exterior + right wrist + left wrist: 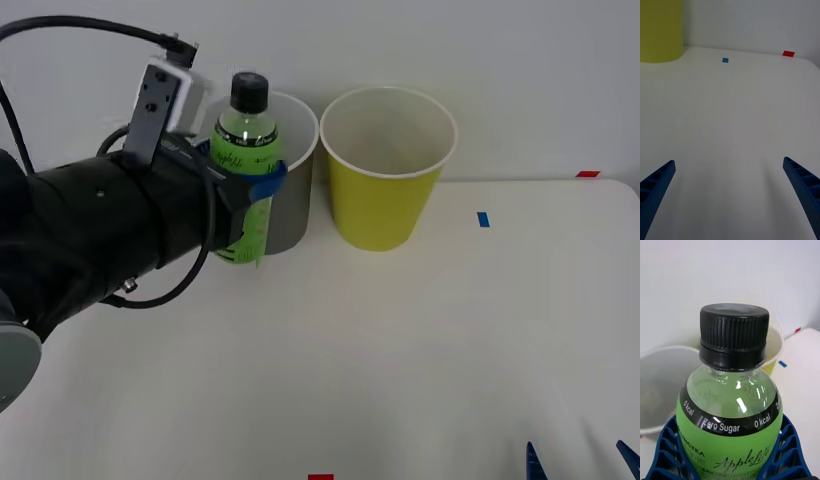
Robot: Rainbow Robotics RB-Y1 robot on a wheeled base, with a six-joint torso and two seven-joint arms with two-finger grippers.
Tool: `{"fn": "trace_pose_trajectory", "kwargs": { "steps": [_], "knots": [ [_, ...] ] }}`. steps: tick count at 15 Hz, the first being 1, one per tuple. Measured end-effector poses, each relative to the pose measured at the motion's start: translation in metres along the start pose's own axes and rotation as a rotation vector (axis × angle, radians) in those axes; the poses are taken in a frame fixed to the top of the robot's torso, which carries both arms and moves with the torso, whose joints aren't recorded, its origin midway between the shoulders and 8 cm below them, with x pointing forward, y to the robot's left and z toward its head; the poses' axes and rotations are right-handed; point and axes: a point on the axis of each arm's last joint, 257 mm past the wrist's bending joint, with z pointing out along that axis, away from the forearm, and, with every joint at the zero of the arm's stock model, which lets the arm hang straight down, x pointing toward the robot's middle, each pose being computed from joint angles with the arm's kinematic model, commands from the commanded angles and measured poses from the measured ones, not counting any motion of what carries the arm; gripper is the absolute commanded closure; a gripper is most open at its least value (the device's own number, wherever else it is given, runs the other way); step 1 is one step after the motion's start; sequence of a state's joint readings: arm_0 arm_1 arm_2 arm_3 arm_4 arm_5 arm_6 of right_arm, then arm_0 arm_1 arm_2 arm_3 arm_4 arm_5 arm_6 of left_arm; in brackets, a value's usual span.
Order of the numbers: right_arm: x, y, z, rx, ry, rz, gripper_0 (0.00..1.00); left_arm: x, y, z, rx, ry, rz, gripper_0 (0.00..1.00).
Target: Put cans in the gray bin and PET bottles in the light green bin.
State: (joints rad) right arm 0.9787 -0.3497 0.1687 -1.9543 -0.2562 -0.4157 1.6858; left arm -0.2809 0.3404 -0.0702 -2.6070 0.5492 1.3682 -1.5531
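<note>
The left tool (pixel 262 185) grips the upright bottle (pixel 244 150) in the upper left of the frame, before the gray bin (pixel 292 215); the green bin (pixel 385 190) stands to its right, while the right tool (pixel 580 462) waits wide at lower right.

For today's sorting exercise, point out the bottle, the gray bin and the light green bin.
PET bottle (pixel 246 140): front view, on its clear shoulder below the black cap.
Gray bin (pixel 292 215): front view, on its outer wall.
Light green bin (pixel 384 205): front view, on its outer wall.
</note>
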Motion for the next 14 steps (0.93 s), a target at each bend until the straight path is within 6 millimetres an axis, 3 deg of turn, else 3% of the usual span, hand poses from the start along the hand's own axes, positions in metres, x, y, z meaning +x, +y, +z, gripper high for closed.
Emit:
{"fn": "trace_pose_trajectory", "kwargs": {
  "steps": [7,10,14],
  "knots": [
    [0.0,0.0,0.0,0.0,0.0,0.0,0.0,-0.078,0.027,0.065,-0.026,-0.065,-0.02,1.0],
    [0.0,0.0,0.0,0.0,0.0,0.0,0.0,-0.112,0.021,0.094,-0.015,-0.081,-0.033,1.0],
    [0.0,0.0,0.0,0.0,0.0,0.0,0.0,-0.125,0.006,0.147,0.033,-0.099,-0.093,1.0]
  ]
}}
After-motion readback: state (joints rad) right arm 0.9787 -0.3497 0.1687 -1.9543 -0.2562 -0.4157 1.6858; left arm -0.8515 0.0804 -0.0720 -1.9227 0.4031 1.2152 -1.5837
